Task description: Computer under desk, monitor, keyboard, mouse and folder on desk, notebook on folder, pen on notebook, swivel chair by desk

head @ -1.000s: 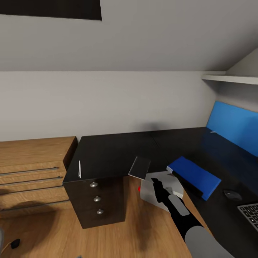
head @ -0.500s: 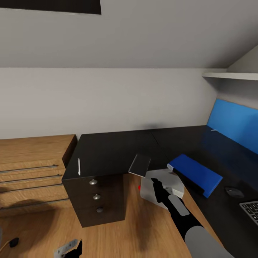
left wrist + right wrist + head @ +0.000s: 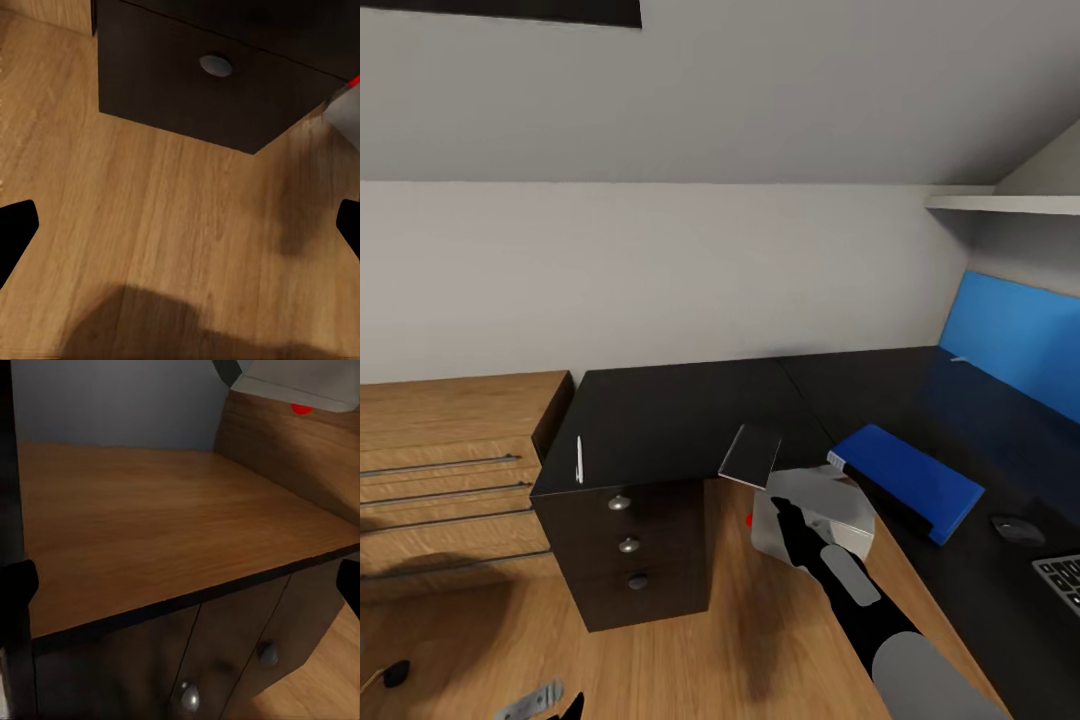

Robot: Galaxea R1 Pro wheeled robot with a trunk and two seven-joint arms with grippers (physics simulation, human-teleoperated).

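Note:
The black desk (image 3: 680, 410) bears the white pen (image 3: 579, 460) near its left front corner. The grey notebook (image 3: 750, 455) lies at the inner front edge, overhanging it. Further right lie the blue folder (image 3: 908, 480), the dark mouse (image 3: 1015, 527) and a corner of the keyboard (image 3: 1065, 580). The light grey computer (image 3: 815, 515) with its red light (image 3: 301, 409) stands on the floor under the desk. My right gripper (image 3: 785, 510) hangs open just below the notebook, in front of the computer, holding nothing (image 3: 180, 585). My left gripper (image 3: 180, 232) is open low over the floor before the drawer unit (image 3: 217, 82).
A light wooden drawer cabinet (image 3: 450, 470) stands left of the desk's dark drawer unit (image 3: 625, 545). A blue wall panel (image 3: 1010, 340) and a white shelf (image 3: 1000, 205) are at the right. Wood floor (image 3: 740, 640) lies between the drawer unit and the computer.
The view has shifted a little. My left gripper rose into the bottom of the head view and has sunk back to its edge. The right arm has barely moved.

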